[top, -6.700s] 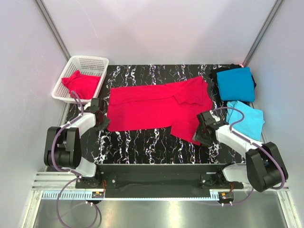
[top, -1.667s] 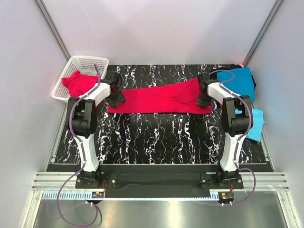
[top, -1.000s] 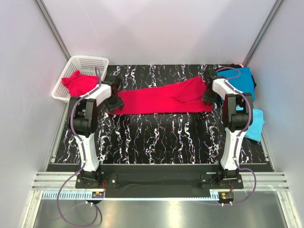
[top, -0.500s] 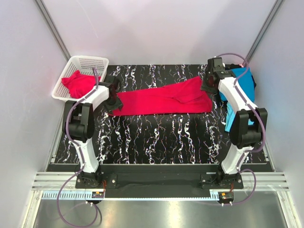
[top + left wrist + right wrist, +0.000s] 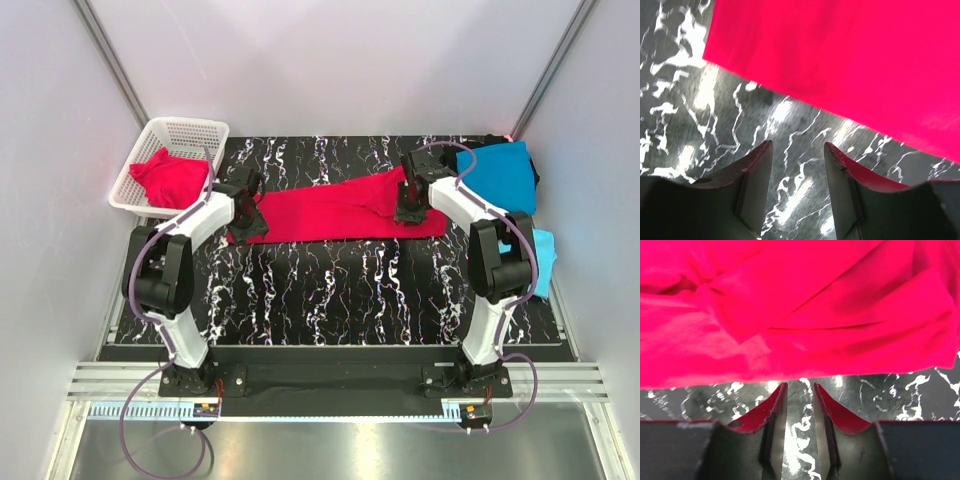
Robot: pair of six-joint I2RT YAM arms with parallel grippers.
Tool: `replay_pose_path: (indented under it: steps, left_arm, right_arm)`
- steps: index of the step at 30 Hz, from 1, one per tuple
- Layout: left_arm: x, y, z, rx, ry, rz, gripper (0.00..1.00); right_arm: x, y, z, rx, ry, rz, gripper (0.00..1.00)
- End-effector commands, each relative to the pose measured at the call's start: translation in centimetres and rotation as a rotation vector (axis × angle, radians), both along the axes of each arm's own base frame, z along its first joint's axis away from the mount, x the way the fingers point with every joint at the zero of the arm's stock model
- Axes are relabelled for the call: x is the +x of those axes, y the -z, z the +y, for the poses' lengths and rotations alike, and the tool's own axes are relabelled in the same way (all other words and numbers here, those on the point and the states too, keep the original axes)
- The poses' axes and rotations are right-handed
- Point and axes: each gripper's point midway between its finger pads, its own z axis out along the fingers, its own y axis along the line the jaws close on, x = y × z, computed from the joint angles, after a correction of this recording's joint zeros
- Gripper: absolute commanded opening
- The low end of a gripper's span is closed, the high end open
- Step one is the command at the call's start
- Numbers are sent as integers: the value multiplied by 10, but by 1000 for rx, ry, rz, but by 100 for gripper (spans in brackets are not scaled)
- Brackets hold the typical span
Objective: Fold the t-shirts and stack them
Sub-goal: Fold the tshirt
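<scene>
A crimson-red t-shirt [image 5: 330,210] lies folded into a long band across the back of the table. My left gripper [image 5: 250,212] hangs at its left end; in the left wrist view the gripper [image 5: 797,150] is open and empty over bare table, with the shirt's edge [image 5: 840,60] just ahead. My right gripper [image 5: 405,205] is over the shirt's bunched right end; in the right wrist view it [image 5: 800,387] stands narrowly open and empty, just short of the cloth's near edge [image 5: 790,305]. A folded teal-blue shirt [image 5: 500,175] and a sky-blue one [image 5: 541,262] lie at the right.
A white mesh basket [image 5: 190,125] at the back left holds another red shirt [image 5: 170,178]. The black marble table [image 5: 330,290] stretches from the red band to the arm bases. Grey walls close in on the left, the back and the right.
My right gripper has come from the back right corner leftward and nearer, to the shirt's right end. My left gripper has shifted slightly right. The shirt has stayed put.
</scene>
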Motion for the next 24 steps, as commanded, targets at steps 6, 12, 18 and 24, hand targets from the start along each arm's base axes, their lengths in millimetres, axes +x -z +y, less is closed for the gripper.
replay_pose_path:
  steps: [6,12,18,24]
  left_arm:
    - [63,-15,-7,15,35,-101,50]
    - [86,10,-6,40,35,-24,50]
    - [70,31,-4,51,34,103,50]
    - [30,46,3,54,26,192,50]
  right_arm:
    - [28,11,-21,-144,13,-16,35]
    - [33,31,-32,-219,35,33,35]
    - [14,52,-36,-243,42,134,35]
    - [-22,57,-40,-221,75,190,34]
